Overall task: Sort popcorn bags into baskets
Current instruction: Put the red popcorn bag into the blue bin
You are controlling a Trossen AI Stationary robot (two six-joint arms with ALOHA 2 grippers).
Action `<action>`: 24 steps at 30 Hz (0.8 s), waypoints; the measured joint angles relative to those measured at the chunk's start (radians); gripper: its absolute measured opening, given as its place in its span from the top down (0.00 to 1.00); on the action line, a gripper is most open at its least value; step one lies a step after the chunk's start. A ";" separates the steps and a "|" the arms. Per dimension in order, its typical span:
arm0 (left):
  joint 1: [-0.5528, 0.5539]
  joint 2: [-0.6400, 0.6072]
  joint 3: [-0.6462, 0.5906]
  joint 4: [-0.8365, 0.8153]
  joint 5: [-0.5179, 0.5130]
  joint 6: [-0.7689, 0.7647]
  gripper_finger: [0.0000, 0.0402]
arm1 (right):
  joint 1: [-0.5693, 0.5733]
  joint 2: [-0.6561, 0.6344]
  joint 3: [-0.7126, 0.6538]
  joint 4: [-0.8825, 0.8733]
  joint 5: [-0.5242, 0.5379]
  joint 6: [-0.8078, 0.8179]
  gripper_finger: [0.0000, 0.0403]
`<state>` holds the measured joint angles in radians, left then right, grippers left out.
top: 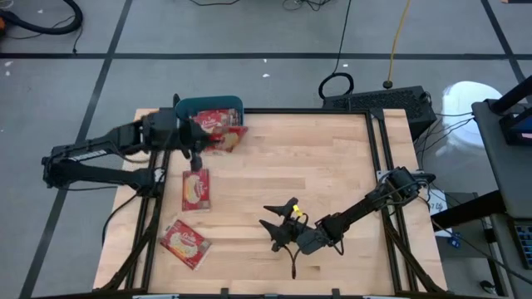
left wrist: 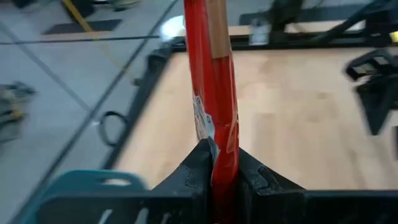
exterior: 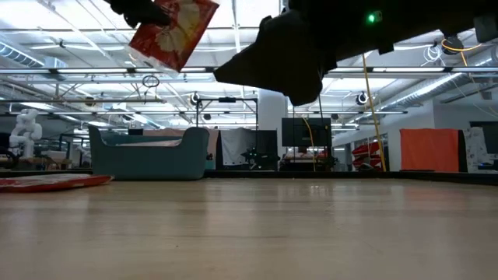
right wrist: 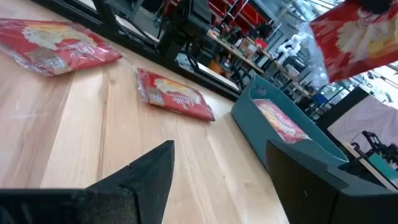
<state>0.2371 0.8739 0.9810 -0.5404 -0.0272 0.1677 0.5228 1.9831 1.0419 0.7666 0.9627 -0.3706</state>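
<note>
Over the wooden table (top: pixel 332 166), left fingers (left wrist: pixel 205 165) pinch a red popcorn bag (left wrist: pixel 214 93); right fingers (top: pixel 268 224) spread.

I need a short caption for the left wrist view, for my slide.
Left gripper shut on a red popcorn bag, held edge-on above the wooden table, teal basket below.

A pale wooden table (top: pixel 316 174) carries two popcorn bags (top: pixel 196 190) and a teal basket (top: pixel 187 106).

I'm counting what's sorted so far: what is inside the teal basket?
One red popcorn bag lies in the teal basket. The left gripper holds another bag in the air nearby. The bags hide part of the basket's floor, so any bags underneath cannot be seen.
</note>
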 joint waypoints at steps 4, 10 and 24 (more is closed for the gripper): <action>0.075 0.051 0.111 -0.141 -0.029 0.084 0.95 | 0.000 0.000 -0.029 0.050 -0.005 0.008 0.40; 0.209 0.190 0.247 -0.346 -0.044 0.316 0.90 | -0.014 0.000 -0.050 0.101 -0.109 0.006 0.40; 0.465 0.459 0.261 -0.396 -0.186 0.587 0.93 | -0.042 0.000 -0.052 0.097 -0.130 0.018 0.40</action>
<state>0.7016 1.3328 1.2419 -0.9366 -0.2131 0.7547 0.4808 1.9831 0.9901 0.8639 0.8322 -0.3527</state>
